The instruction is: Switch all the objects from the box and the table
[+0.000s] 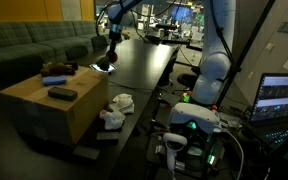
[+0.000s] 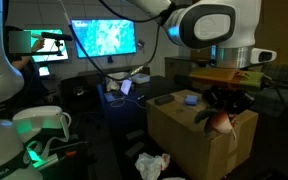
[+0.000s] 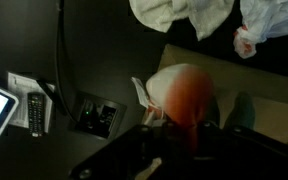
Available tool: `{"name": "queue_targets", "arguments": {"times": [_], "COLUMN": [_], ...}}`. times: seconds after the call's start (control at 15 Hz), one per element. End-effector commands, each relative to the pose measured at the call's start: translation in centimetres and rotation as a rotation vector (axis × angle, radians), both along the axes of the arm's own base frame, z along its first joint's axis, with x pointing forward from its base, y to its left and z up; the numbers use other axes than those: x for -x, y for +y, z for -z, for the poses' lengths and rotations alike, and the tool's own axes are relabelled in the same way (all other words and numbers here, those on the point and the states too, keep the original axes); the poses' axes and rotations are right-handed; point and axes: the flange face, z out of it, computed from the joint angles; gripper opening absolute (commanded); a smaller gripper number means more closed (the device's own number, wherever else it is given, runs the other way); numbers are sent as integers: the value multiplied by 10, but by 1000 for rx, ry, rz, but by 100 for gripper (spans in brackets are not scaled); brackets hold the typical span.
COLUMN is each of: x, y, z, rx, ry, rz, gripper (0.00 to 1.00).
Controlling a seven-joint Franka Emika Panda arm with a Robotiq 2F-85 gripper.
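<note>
My gripper [image 2: 222,112] hangs above the tan cardboard box [image 2: 189,145], shut on a red ball-like thing [image 3: 184,90] that has a white bit at its side. In the wrist view the ball fills the space between the dark jaws, over the box's top [image 3: 274,110]. In an exterior view the gripper [image 1: 106,62] is raised near the box's far corner. A blue flat item [image 2: 191,98] and a dark flat block [image 1: 62,93] lie on the box. White cloth rags [image 1: 116,108] lie on the dark surface beside the box. The long black table [image 1: 144,60] stretches behind.
A green sofa [image 1: 24,45] stands behind the box. Monitors [image 2: 104,38] and a laptop [image 1: 282,98] sit around the robot's base [image 1: 194,125]. In the wrist view, a remote [image 3: 36,112] and a small dark device [image 3: 94,115] lie on the dark surface.
</note>
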Motion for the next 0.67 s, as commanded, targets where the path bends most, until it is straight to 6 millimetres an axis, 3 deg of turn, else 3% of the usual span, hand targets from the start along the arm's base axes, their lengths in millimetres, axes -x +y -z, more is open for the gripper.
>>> {"name": "queue_targets", "arguments": {"times": [0.0,0.27,0.6], "x": [44,84,114], "y": [-41,-83,-108], "z": [-9,31,99], "rx": [4,-6,-28], "ry": [-9,38,80], "rz": [35,87,162], "gripper": [9,9,9]}}
